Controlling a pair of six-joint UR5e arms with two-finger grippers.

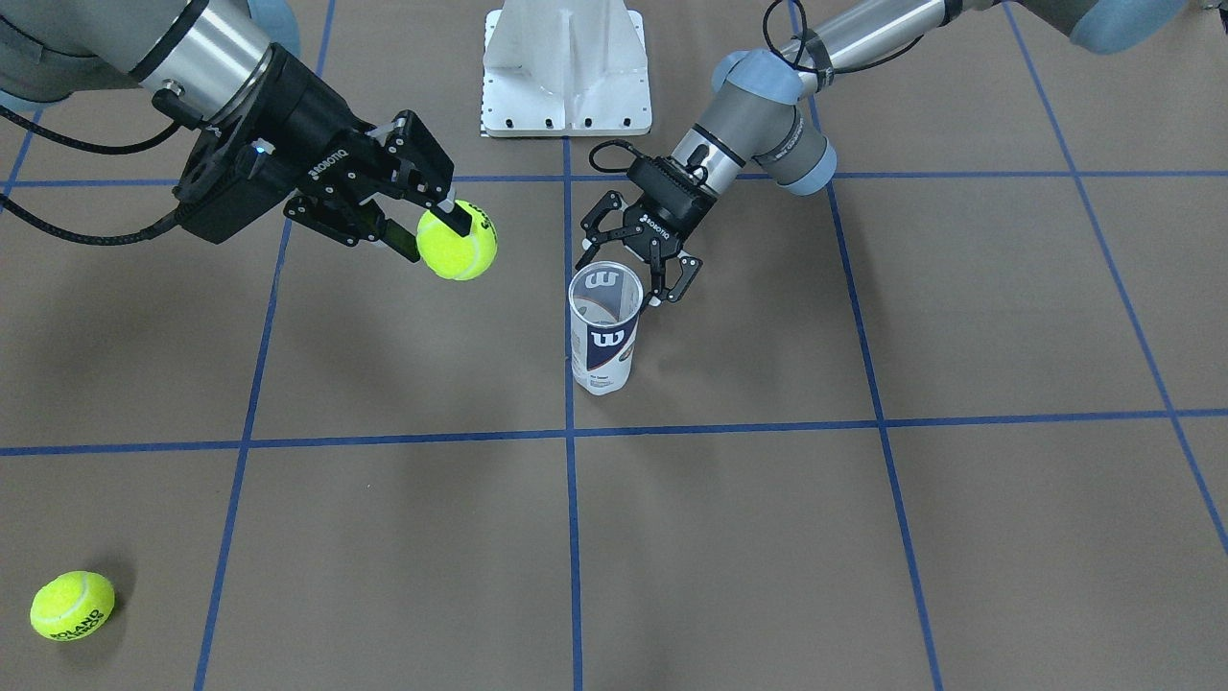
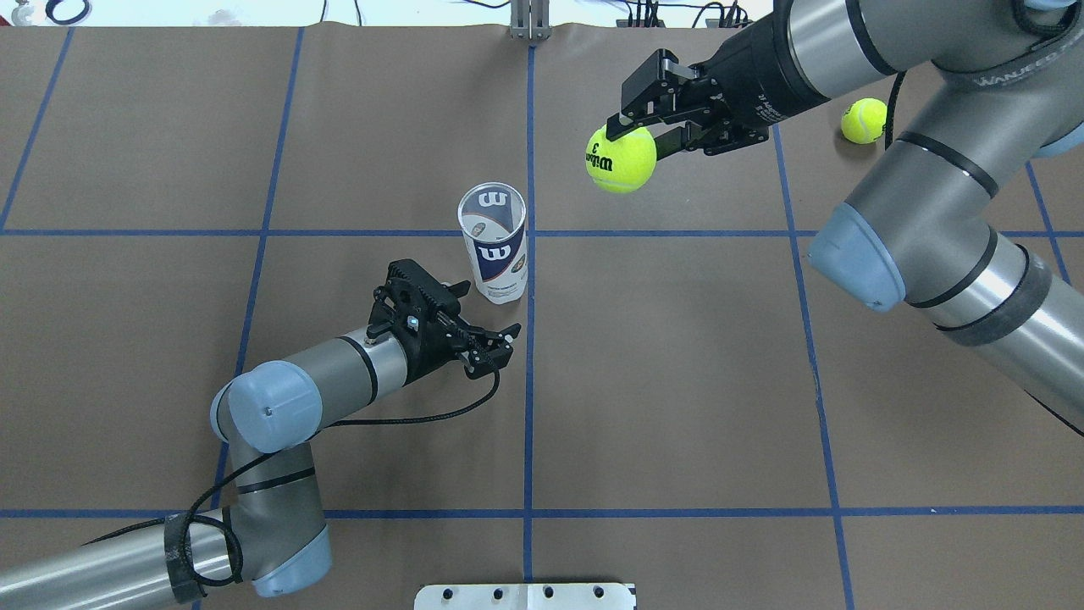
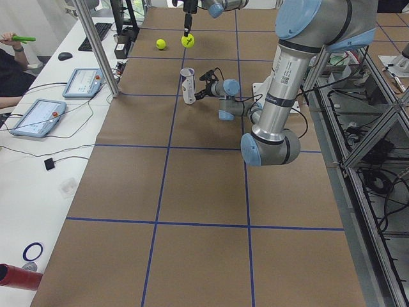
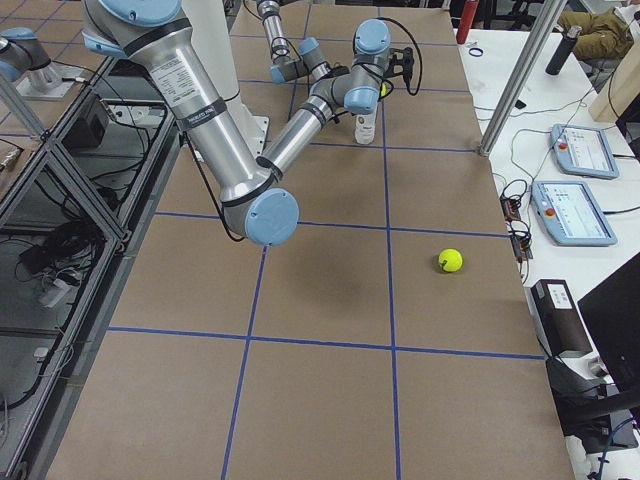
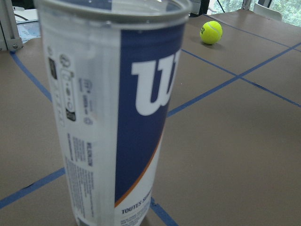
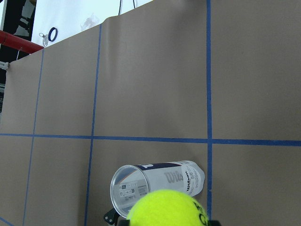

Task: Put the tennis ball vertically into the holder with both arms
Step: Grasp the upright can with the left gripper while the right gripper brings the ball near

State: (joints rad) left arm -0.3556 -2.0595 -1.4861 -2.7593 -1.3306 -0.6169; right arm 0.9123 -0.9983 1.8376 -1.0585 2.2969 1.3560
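Note:
The holder [image 1: 604, 331] is a clear tube with a navy-and-white "W" label. It stands upright, mouth open, near the table's centre [image 2: 494, 254]. My left gripper [image 1: 625, 278] is open on the holder's robot side [image 2: 489, 307], jaws spread and not closed on it. The holder fills the left wrist view [image 5: 113, 117]. My right gripper [image 1: 434, 235] is shut on a yellow tennis ball [image 1: 458, 247] and holds it in the air, off to the side of the holder [image 2: 621, 158]. The right wrist view shows that ball [image 6: 164, 208] close up, with the holder beyond it.
A second tennis ball [image 1: 72, 605] lies on the table far out on my right side [image 2: 863, 120]. The white robot base [image 1: 566, 67] stands at the table's robot edge. Brown paper with blue tape lines covers the table.

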